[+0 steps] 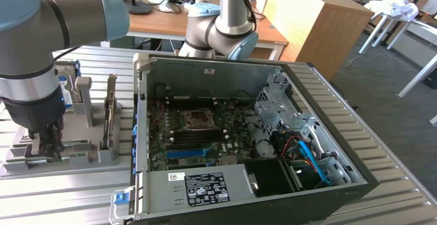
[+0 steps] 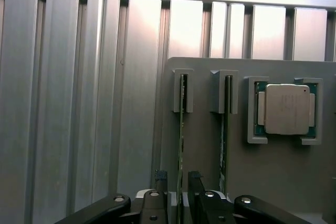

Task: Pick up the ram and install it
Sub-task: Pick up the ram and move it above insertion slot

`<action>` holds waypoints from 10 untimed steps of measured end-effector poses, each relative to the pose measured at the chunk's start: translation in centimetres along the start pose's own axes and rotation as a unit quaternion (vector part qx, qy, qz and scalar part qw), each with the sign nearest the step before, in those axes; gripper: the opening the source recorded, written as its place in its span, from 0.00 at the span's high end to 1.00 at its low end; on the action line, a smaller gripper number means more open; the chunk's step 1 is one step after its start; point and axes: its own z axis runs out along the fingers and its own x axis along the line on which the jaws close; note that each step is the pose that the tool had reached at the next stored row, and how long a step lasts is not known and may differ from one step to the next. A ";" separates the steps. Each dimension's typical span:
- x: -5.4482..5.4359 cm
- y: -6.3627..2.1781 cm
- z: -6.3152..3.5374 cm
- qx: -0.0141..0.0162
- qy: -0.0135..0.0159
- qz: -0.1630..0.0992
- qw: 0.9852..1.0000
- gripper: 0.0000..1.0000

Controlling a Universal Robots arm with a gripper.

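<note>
The ram (image 2: 181, 124) stands on edge in a slot of the gray holder (image 2: 202, 150), at the exterior view's left of the open computer case (image 1: 204, 79). The gripper (image 2: 178, 182) has its jaws apart, one finger on each side of the ram and not clamped on it. A second stick (image 2: 224, 124) and the processor chip (image 2: 286, 109) sit beside it.

Ram (image 2: 181, 129): thin green board stick standing on its long edge, seen edge-on in the wrist view. 1 end is seated in a grey slotted post of the holder (image 2: 205, 150), and the body runs straight along the holder plate. The middle sits between the parted jaws with a small gap on each side, not clamped. 2nd similar stick (image 2: 226, 129) runs parallel just beside it in its own slot. Exterior view: lower left of the frame, on the counter.
</note>
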 end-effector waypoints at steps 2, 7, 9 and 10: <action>0.0 -0.14 0.01 0.000 0.000 0.000 1.000 0.70; 0.0 -0.21 0.01 0.000 0.000 0.000 1.000 0.70; 0.0 -0.22 0.03 0.000 0.000 0.000 1.000 0.70; 0.0 -0.22 0.09 0.000 0.000 0.000 1.000 0.70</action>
